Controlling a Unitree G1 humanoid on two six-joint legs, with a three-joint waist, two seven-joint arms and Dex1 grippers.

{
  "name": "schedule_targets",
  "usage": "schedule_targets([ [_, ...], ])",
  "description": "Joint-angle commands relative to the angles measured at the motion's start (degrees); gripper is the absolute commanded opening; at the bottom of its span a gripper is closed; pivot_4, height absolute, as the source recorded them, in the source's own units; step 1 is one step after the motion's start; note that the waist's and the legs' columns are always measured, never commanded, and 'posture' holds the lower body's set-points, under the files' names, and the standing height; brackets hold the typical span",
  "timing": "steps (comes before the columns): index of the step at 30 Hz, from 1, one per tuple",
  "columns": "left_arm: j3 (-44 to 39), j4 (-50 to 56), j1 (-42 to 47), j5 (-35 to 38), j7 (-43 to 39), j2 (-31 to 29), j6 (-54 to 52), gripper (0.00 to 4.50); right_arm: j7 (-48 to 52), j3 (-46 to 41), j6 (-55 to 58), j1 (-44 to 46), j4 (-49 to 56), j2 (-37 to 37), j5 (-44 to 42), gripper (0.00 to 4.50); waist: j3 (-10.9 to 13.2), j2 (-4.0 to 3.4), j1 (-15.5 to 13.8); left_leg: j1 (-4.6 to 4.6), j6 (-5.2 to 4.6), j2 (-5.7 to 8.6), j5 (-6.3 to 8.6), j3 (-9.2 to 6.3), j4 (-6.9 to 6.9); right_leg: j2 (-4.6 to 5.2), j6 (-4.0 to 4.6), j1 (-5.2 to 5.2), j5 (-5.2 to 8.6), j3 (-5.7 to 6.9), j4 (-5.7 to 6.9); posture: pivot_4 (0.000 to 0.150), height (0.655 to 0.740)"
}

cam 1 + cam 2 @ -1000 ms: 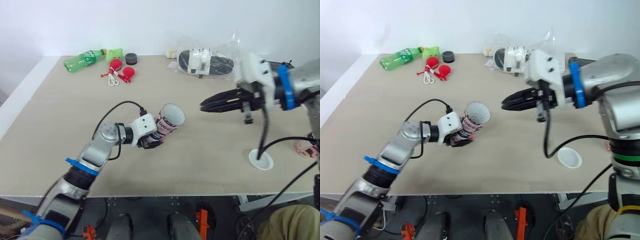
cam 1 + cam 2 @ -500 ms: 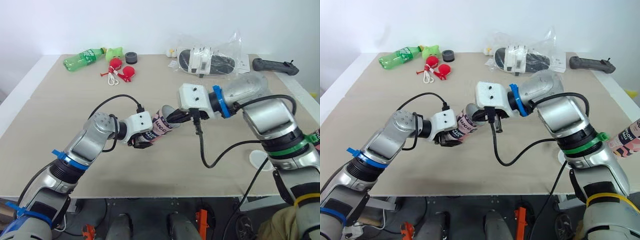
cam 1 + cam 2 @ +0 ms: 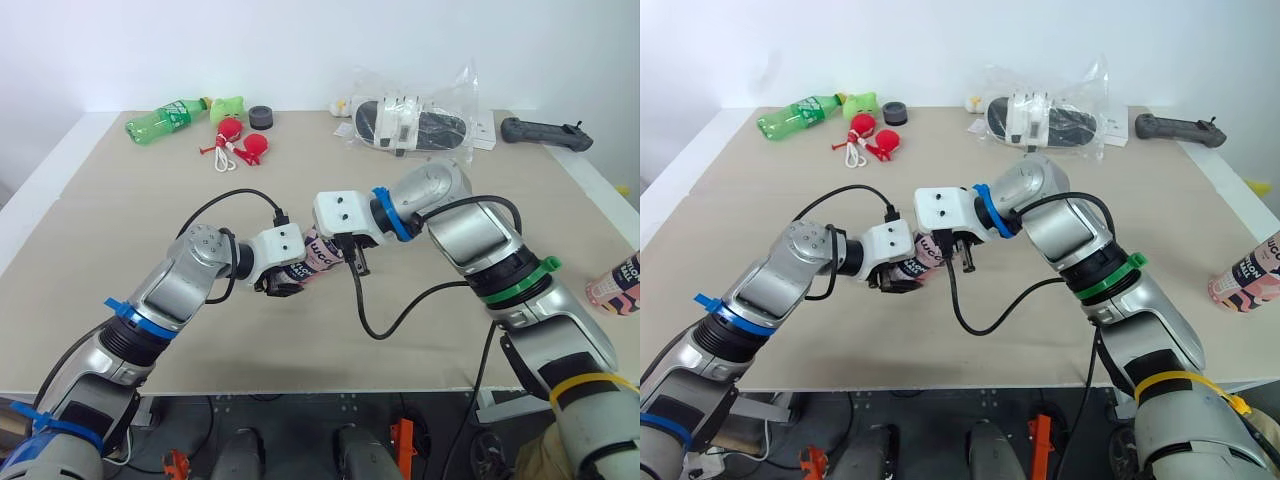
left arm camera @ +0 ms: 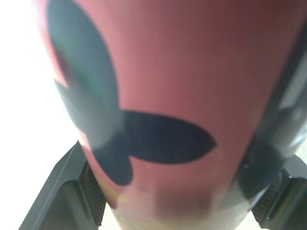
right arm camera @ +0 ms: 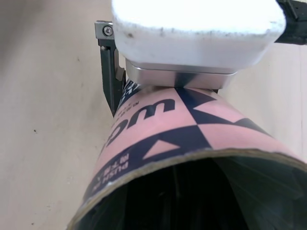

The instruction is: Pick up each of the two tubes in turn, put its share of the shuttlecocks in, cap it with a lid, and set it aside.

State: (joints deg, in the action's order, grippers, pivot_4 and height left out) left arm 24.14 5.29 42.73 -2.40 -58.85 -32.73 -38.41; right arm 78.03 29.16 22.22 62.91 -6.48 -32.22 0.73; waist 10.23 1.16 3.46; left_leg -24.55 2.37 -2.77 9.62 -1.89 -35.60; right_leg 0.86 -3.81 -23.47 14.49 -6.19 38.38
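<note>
Currently I count two tubes. One pink cardboard tube (image 3: 318, 256) is clamped across its round wall by the left gripper (image 3: 288, 280) and sits tilted over the middle of the table (image 3: 120, 260). A second tube (image 3: 622, 282) stands upright at the table's right edge. Since half a second ago the right gripper (image 3: 335, 232) has pushed in closer and now is at the held tube's dark open mouth. It is closed. Black print runs over the pink wall.
</note>
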Motion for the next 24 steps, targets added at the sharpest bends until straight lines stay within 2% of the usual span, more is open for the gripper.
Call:
schedule_targets([
  [1,0.3,1.5,-0.1,-0.1,0.5,0.3,0.2,3.26,3.0,-6.2,2.4,3.6,6.6,-2.6,-4.4,0.05,0.0,0.0,-0.2,-0.03,0.0,0.0,0.0,0.0,-0.01,0.0,0.0,-0.01,0.01,0.0,0.0,0.15,0.74],
  [13,-0.1,-0.6,0.0,0.7,1.0,1.7,1.3,3.26,6.9,-13.4,6.9,3.9,11.7,-12.4,-10.2,0.05,0.0,0.0,-0.6,-0.06,0.01,0.01,0.01,-0.01,-0.05,0.03,0.0,0.0,0.05,0.03,-0.02,0.15,0.74],
  [22,-6.7,-4.5,-0.6,5.0,7.7,10.3,9.4,3.26,12.0,-17.0,-0.6,-4.8,4.2,-28.9,-7.7,0.05,0.1,0.1,-1.4,-0.22,0.02,0.14,0.03,0.07,-0.13,0.25,-0.05,0.0,0.02,0.07,-0.17,0.15,0.74],
  [24,-9.6,-5.4,-1.6,8.2,10.4,14.9,10.0,3.26,13.9,-17.5,-1.9,-8.2,1.8,-33.6,-7.8,0.66,0.1,0.08,-1.4,-0.25,0.02,0.17,0.05,0.1,-0.12,0.29,-0.02,-0.02,0.01,0.04,-0.2,0.15,0.74],
])
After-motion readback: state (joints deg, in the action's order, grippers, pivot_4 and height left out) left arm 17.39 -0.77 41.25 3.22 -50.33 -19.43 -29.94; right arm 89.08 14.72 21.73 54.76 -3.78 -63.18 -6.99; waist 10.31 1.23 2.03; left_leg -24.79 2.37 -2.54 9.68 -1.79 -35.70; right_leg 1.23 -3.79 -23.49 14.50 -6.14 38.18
